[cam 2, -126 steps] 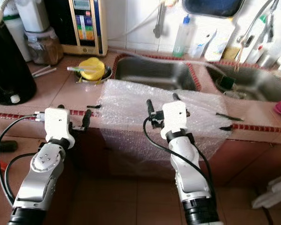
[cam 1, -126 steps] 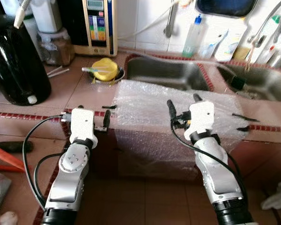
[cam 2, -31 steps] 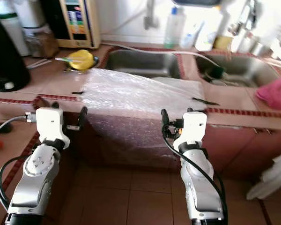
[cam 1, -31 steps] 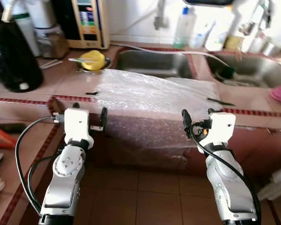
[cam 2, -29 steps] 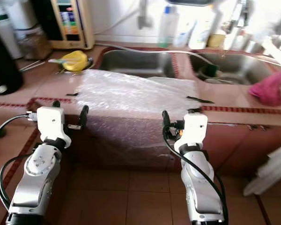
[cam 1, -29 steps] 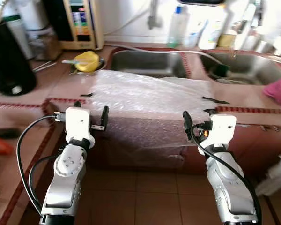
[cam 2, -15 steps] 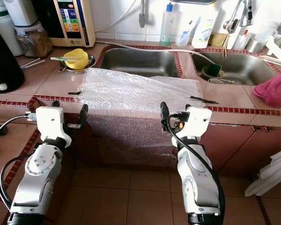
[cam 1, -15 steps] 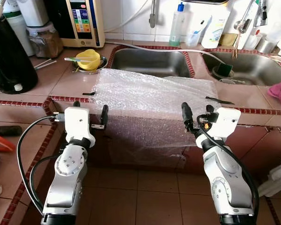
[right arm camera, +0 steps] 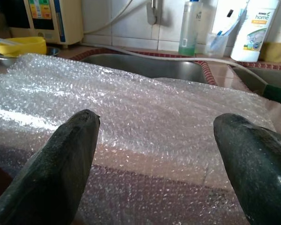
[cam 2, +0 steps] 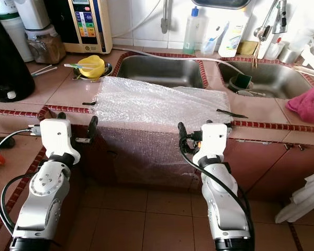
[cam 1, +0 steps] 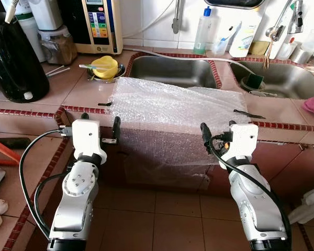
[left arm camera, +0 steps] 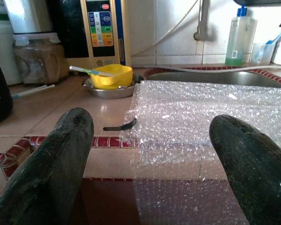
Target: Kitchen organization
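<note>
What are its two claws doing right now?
Left gripper: open, holding nothing.
Right gripper: open, empty, facing the bubble wrap.

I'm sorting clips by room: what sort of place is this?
A home kitchen, most likely: a tiled counter with a double steel sink, a dish soap bottle by the wall, and a yellow bowl.

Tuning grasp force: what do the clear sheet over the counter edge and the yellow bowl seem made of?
Clear sheet over the counter edge: bubble wrap, thin glossy plastic film, judging by its rows of small air pockets and see-through drape. Yellow bowl: probably moulded plastic, given its uniform opaque colour and dull sheen; it sits in a shiny, likely steel dish.
</note>
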`<state>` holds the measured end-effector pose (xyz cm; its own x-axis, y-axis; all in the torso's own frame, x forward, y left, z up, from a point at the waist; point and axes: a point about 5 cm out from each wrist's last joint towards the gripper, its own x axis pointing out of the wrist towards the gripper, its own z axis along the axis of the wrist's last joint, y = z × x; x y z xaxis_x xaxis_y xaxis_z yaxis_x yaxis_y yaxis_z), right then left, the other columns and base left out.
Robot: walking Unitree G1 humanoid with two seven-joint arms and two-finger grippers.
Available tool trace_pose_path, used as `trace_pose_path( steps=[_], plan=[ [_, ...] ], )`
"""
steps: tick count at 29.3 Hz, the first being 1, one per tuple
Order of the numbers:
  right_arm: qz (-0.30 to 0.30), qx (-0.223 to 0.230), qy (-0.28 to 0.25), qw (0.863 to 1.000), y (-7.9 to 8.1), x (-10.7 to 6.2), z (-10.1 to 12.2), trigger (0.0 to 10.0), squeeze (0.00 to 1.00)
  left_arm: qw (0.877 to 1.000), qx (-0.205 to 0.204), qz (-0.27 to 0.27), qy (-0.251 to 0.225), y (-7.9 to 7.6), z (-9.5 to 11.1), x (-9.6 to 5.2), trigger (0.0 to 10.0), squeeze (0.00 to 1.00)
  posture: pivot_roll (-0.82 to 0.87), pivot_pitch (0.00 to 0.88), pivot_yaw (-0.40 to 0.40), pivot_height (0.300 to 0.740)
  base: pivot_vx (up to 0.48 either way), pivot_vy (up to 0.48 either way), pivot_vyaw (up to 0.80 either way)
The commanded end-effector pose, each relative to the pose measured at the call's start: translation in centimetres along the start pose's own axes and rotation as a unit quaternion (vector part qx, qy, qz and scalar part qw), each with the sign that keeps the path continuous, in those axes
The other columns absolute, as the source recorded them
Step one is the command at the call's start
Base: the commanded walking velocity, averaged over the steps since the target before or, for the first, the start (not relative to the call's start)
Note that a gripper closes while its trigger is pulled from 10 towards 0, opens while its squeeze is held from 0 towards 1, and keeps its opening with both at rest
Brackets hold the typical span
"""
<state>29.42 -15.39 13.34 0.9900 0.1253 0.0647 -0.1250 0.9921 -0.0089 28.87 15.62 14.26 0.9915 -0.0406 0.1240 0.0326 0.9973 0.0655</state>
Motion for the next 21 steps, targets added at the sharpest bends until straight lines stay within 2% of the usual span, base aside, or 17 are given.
trace_pose_path(
  steps=[1,9,16,21],
  plan=[
    [-0.002,-0.003,-0.016,1.0,-0.2,0.0,0.6,10.0,0.0,1.0,0.005,-0.004,-0.007,0.0,0.3,-0.1,10.0,0.0,0.1,0.0,-0.013,0.74,0.0,0.0,0.0],
    [0.015,-0.028,-0.051,0.998,0.6,0.4,2.1,10.0,0.0,0.999,-0.006,-0.02,-0.024,-0.5,1.0,0.2,10.0,0.0,0.1,0.0,-0.012,0.74,0.0,0.0,0.0],
    [0.017,-0.035,-0.057,0.998,0.6,0.4,2.3,10.0,0.0,0.999,-0.012,-0.028,-0.031,-0.7,1.4,0.3,10.0,0.0,0.1,0.0,-0.012,0.74,0.0,0.0,0.0],
    [0.021,-0.042,-0.06,0.997,0.7,0.4,2.4,10.0,0.0,0.999,-0.013,-0.032,-0.032,-0.8,1.4,0.3,10.0,0.0,0.1,0.0,-0.01,0.74,0.266,0.0,0.0]
  ],
)
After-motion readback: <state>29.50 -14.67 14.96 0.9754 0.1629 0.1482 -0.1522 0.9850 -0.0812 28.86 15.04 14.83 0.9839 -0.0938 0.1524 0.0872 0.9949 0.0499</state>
